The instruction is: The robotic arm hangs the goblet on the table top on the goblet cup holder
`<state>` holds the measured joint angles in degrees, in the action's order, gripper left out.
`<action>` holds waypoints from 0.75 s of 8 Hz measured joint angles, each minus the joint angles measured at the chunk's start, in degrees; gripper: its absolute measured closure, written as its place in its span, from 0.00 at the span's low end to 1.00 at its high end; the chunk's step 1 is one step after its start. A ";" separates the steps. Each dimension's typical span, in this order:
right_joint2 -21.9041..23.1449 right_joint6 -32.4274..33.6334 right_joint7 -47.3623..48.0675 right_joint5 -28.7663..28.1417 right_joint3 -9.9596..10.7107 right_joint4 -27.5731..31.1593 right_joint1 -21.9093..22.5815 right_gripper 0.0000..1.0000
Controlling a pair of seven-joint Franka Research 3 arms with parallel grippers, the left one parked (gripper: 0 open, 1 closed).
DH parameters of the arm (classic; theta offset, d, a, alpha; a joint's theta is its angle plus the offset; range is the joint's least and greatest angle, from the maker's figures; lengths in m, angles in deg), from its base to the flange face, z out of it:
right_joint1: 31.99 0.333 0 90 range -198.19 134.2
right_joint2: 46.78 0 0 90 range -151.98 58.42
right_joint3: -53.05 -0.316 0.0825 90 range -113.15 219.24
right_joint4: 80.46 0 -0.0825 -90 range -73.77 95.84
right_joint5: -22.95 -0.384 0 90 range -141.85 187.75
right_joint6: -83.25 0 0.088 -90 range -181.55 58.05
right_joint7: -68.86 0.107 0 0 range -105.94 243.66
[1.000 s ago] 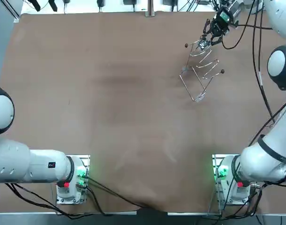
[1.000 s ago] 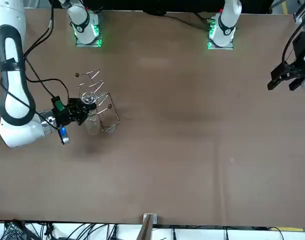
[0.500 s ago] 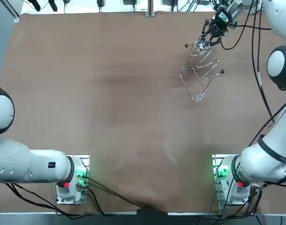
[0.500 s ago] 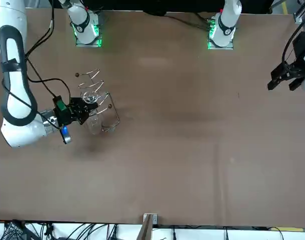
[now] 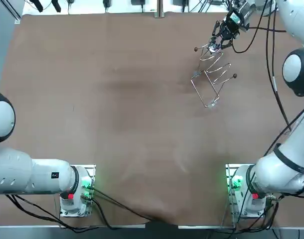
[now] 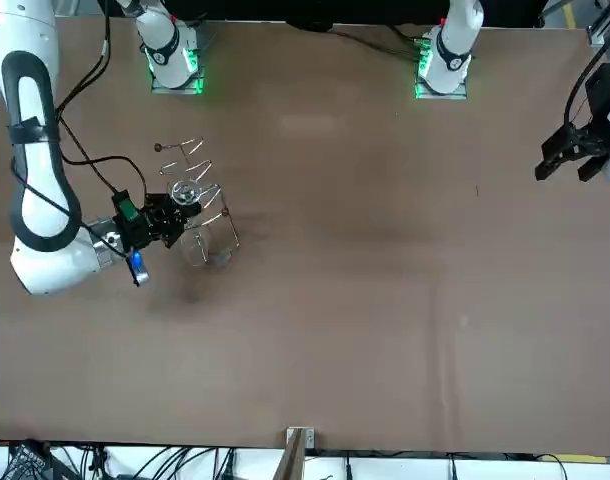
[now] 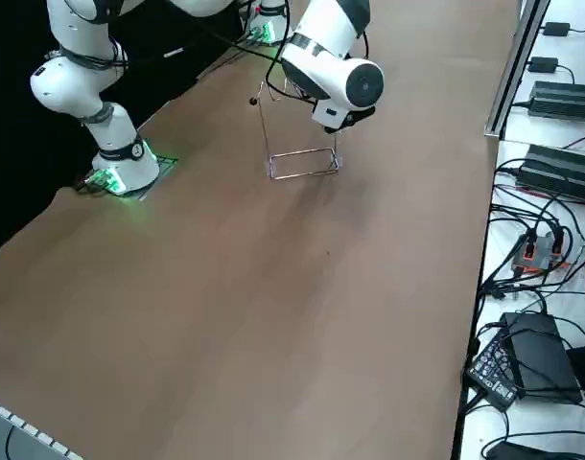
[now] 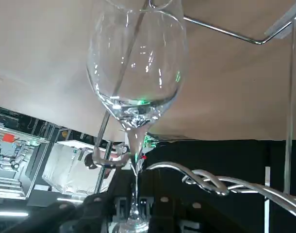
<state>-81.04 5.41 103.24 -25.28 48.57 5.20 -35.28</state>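
Top view: right gripper (image 5: 220, 40) at the table's (image 5: 117, 99) far right corner, over the upper end of the wire goblet cup holder (image 5: 212, 82); goblet (image 5: 213, 48) a faint glint just off the fingertips, touching or nearly touching the top rails. Front view: goblet inverted, foot disc up among the holder's wavy top wires, bowl hanging below inside the frame, clear of the table. Claw just beside it, on the side away from the holder's base loop. Right side view: the arm's last joint blocks both claw and glass; only the holder's rectangular base and one upright show. Right wrist view: stem runs straight down between the two dark fingers, which look clamped on it near the foot, so gripping the glass. One wavy rail passes just beside the stem. Judgement: pickup and inversion done, glass brought to the rack; cannot tell whether the foot bears on the rails yet. Left: seat it fully, release, withdraw.
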 joint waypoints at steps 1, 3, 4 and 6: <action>-0.01 0.00 0.01 -0.02 0.01 0.08 -0.07 0.90; -0.10 0.15 0.02 -0.05 0.03 0.19 -0.19 0.90; -0.26 0.24 0.02 -0.06 0.03 0.19 -0.20 0.90; -0.93 0.24 0.02 -0.04 0.04 0.20 -0.20 0.89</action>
<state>-81.98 5.65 103.25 -25.32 48.61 5.40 -35.48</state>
